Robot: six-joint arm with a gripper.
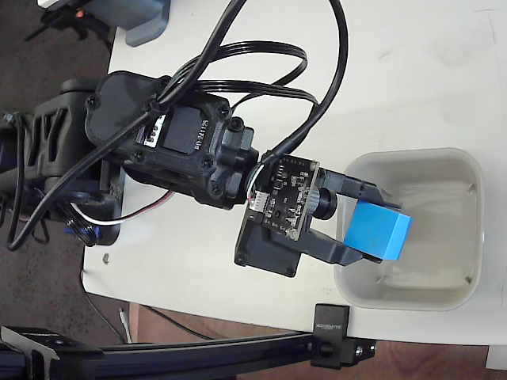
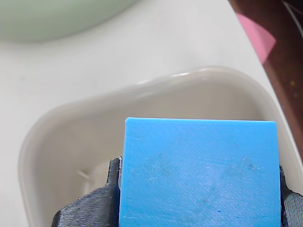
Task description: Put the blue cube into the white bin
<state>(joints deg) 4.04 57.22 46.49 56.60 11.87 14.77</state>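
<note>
The cube [image 1: 379, 230] is bright blue and sits pinched between the two black fingers [image 1: 358, 190] of the gripper [image 1: 360, 223], one finger on each of two opposite faces; in the fixed view it hangs over the left part of the bin [image 1: 469, 237], just inside the near rim, above the floor and not resting on it as far as the picture shows; in the wrist view the cube [image 2: 199, 172] fills the lower middle of the frame, its top face scuffed with faint marks, with a dark finger [image 2: 94, 208] showing at its left edge and a sliver of the other at the right edge.

The bin [image 2: 47, 142] is cream-white, squarish with rounded corners and a thick rim; its inside looks bare apart from small ribs at the corners; it stands on the white table [image 1: 420, 71] close to the table's lower edge in the fixed view.

Behind the fingers sits a bare circuit board [image 1: 285, 198] with a lens, then the black arm [image 1: 174, 142] with looping black cables [image 1: 261, 59]; a black rail [image 1: 198, 348] runs along the bottom of the fixed view; in the wrist view a pale green rounded thing [image 2: 57, 19] lies blurred at top left and a pink scrap [image 2: 258, 40] at top right, off the table's edge.
</note>
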